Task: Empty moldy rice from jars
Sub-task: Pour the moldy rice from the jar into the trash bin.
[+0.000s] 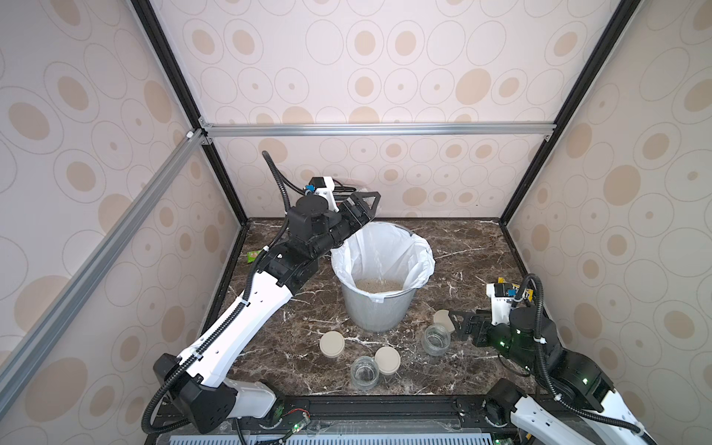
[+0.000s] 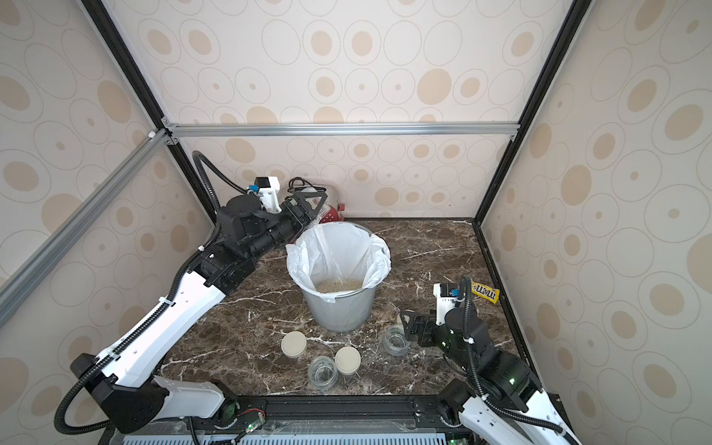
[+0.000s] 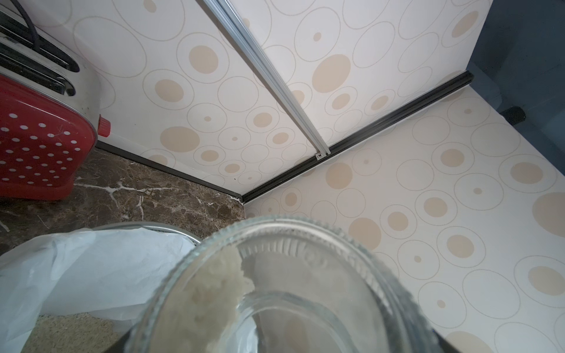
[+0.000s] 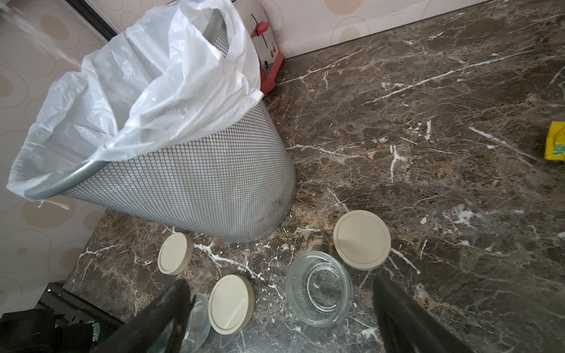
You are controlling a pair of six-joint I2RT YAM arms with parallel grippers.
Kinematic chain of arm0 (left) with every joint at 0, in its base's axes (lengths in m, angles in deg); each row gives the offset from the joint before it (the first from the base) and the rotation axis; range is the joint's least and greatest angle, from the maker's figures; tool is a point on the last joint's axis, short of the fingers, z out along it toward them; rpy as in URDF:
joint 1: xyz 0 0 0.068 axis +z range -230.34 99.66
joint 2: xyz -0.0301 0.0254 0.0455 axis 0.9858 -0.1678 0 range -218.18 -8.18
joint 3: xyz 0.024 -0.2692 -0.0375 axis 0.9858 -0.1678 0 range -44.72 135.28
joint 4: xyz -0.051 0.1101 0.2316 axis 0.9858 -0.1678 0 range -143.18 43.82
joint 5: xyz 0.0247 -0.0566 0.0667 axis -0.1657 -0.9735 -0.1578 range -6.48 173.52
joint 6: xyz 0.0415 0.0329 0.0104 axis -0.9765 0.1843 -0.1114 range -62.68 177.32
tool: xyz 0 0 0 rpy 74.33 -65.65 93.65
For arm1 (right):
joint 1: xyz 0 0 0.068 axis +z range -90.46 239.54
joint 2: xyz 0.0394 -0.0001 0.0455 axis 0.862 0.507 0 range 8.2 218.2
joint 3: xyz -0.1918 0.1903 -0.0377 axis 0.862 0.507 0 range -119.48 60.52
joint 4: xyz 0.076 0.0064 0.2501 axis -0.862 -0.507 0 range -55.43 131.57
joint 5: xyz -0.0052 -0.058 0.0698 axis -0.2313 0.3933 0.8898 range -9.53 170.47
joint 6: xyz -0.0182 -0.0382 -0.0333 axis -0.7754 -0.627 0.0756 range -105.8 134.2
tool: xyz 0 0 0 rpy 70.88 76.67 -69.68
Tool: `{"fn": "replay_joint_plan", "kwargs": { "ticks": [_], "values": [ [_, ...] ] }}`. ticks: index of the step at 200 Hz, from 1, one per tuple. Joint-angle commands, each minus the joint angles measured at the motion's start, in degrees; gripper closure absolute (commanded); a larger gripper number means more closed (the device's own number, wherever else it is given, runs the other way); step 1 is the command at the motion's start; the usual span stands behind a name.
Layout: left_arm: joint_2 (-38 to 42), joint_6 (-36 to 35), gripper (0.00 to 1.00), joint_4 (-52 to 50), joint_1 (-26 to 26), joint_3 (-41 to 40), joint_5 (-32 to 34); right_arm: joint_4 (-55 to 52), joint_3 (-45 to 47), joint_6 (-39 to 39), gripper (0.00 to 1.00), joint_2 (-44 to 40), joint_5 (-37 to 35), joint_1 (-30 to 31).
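Rice [image 3: 208,290] streams from jar 3 [image 3: 290,275], pinched by the left hand [image 1: 368,206], into the bin [image 1: 385,312]; 2 jars [image 1: 364,371] [image 1: 435,339] stand empty on the tabletop [image 1: 462,246]; right hand [image 1: 456,325] spread.

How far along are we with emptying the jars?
Done: two jars stand empty on the table, all three lids off beside them, and rice lies in the bin. In hand: the left gripper holds the third jar tipped over the bin, some rice clinging inside. Left: finish that pour and set the jar down. The right gripper is open beside an empty jar.
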Motion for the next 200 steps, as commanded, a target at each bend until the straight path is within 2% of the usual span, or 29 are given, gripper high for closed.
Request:
{"fn": "replay_joint_plan", "kwargs": {
  "ticks": [1, 41, 200],
  "values": [
    [0.3, -2.4, 0.52, 2.0, 0.3, 4.0, -0.2, 0.5, 0.5, 0.7, 0.05, -0.6, 0.0, 0.4],
    [0.6, -3.3, 0.52, 1.2, 0.3, 3.1, 0.1, 0.6, 0.8, 1.0, 0.04, -1.0, 0.0, 0.4],
    [-0.6, -13.8, 0.52, -4.3, 0.1, 7.0, 1.2, 0.7, 1.4, 1.3, 0.02, -1.2, -0.1, 0.4]
  ]
}}
